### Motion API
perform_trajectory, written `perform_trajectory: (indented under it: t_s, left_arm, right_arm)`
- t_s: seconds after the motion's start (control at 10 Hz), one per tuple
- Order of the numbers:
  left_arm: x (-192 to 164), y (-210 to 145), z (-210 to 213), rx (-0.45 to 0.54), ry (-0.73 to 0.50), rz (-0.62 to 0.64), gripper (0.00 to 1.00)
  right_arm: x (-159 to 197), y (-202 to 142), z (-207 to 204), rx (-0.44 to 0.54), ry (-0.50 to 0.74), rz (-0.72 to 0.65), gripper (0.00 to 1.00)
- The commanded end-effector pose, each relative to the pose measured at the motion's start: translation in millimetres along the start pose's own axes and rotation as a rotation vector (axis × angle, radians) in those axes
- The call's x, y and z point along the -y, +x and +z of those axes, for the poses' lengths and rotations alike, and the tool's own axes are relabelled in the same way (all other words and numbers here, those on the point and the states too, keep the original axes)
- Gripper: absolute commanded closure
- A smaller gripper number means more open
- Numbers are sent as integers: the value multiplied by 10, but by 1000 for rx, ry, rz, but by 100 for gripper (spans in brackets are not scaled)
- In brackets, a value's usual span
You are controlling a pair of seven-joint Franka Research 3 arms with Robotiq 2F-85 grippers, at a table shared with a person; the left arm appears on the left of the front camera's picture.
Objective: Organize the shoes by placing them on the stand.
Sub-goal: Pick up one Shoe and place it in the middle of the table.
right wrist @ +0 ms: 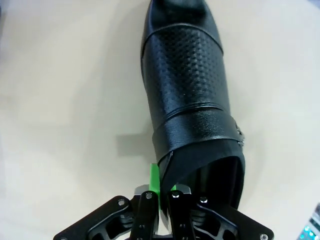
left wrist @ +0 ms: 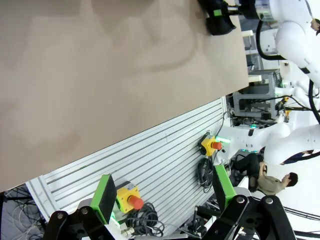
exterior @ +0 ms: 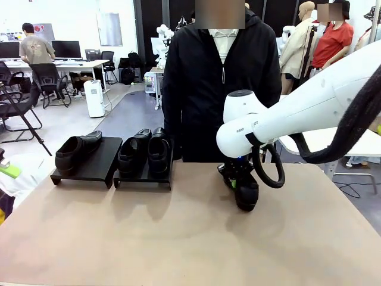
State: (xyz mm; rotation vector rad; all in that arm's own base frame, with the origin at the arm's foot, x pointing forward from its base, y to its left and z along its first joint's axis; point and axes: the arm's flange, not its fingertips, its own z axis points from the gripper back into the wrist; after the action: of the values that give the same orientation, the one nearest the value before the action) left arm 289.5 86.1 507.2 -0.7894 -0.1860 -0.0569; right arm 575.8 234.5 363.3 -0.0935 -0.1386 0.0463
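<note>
The fourth shoe point(right wrist: 192, 100) lies on the table point(exterior: 149, 238), right of the stand point(exterior: 86, 164), whose left platform has one free place. Lift straight up, keeping the shoe level. The right gripper point(right wrist: 161, 187) is clamped thin on the collar edge. The left gripper point(left wrist: 165, 192) stands wide, holding nothing.

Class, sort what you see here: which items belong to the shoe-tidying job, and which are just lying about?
Job:
black leather dress shoe in the right end effector
three black leather shoes on the stand
two low matte-black platforms

Lying about:
yellow box with red button
coiled black cables
</note>
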Motion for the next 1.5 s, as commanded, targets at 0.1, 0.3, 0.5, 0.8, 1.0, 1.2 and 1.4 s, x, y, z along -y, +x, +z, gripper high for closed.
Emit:
perform_trajectory:
  t_s: [0.1, 0.3, 0.5, 0.8, 1.0, 1.2, 1.4]
  left_arm:
    - [-9, -13, 11, -5, -2, -8, 0]
    - [-9, -13, 11, -5, -2, -8, 0]
    - [-9, -13, 11, -5, -2, -8, 0]
    - [-9, -13, 11, -5, -2, -8, 0]
    - [-9, -13, 11, -5, -2, -8, 0]
    - [-9, -13, 11, -5, -2, -8, 0]
    - [-9, -13, 11, -5, -2, -8, 0]
  right_arm:
    - [167, -929, 844, -25, -111, -151, 100]
    - [128, -1987, 1093, 105, -98, -141, 100]
    - [169, -2233, 1107, 283, -18, -24, 100]
    - [115, -1908, 1047, 73, -117, -100, 100]
    - [169, -2116, 982, 112, -117, -103, 100]
    - [-566, -2044, 712, 241, -126, 34, 100]
    - [-1276, -1930, 508, 249, -90, 7, 100]
